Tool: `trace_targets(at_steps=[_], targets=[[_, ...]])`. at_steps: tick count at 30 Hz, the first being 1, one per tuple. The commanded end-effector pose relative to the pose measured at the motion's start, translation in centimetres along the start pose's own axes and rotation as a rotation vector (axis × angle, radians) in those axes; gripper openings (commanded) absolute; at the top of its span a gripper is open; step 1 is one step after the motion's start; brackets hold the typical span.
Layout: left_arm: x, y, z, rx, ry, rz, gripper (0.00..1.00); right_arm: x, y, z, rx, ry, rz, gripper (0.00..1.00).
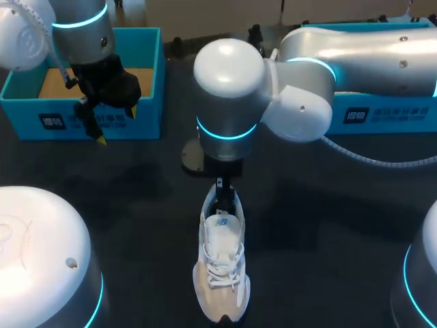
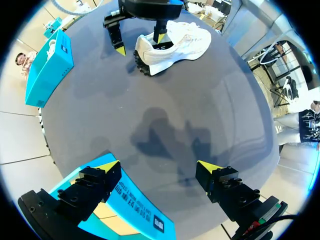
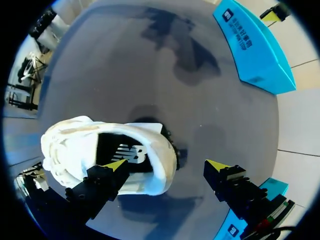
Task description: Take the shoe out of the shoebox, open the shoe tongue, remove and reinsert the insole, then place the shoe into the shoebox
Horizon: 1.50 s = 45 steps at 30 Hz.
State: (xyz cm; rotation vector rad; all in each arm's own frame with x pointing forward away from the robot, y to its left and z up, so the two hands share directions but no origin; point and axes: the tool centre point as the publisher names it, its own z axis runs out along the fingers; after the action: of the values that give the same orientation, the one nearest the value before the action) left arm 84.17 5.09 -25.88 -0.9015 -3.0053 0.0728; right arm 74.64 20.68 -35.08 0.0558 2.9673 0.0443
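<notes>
Shoe (image 1: 220, 270) is lying upright on table (image 1: 328, 225), well apart from shoebox (image 1: 143, 116). Right gripper (image 3: 166, 164) is hanging released at the heel: one finger inside above insole (image 3: 127, 155), the other outside. I'm reading this as a heel grip to move the shoe, so I'm advising a pinch on the collar only, not the insole edge. Left gripper (image 2: 159, 165), also released, is hovering by the shoebox. Second blue box (image 1: 382, 116) is sitting far right; nothing looks to be blocking.
</notes>
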Motion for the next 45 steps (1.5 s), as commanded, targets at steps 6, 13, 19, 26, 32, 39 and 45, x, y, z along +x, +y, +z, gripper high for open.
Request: trace_targets(at_steps=[6,13,19,26,32,39,45], targets=[[0.0,0.0,0.0,-0.002,0.001,0.000,1.00,-0.4,0.2,1.9,0.001,0.029,0.001,0.68],[0.0,0.0,0.0,-0.002,0.001,0.000,1.00,-0.1,0.4,2.9,-0.014,0.048,0.008,0.41],[0.0,0.0,0.0,-0.002,0.001,0.000,1.00,0.5,0.6,3.3,-0.017,0.053,0.003,0.04],[0.0,0.0,0.0,-0.002,0.001,0.000,1.00,0.9,0.0,1.3,0.027,0.031,-0.001,0.00],[0.0,0.0,0.0,-0.002,0.001,0.000,1.00,0.9,-0.9,-0.7,0.064,0.008,-0.005,0.00],[0.0,0.0,0.0,-0.002,0.001,0.000,1.00,-0.2,-3.0,-4.5,0.108,-0.055,-0.027,0.00],[0.0,0.0,0.0,-0.002,0.001,0.000,1.00,-2.0,-4.8,-9.1,0.132,-0.125,-0.059,0.00]])
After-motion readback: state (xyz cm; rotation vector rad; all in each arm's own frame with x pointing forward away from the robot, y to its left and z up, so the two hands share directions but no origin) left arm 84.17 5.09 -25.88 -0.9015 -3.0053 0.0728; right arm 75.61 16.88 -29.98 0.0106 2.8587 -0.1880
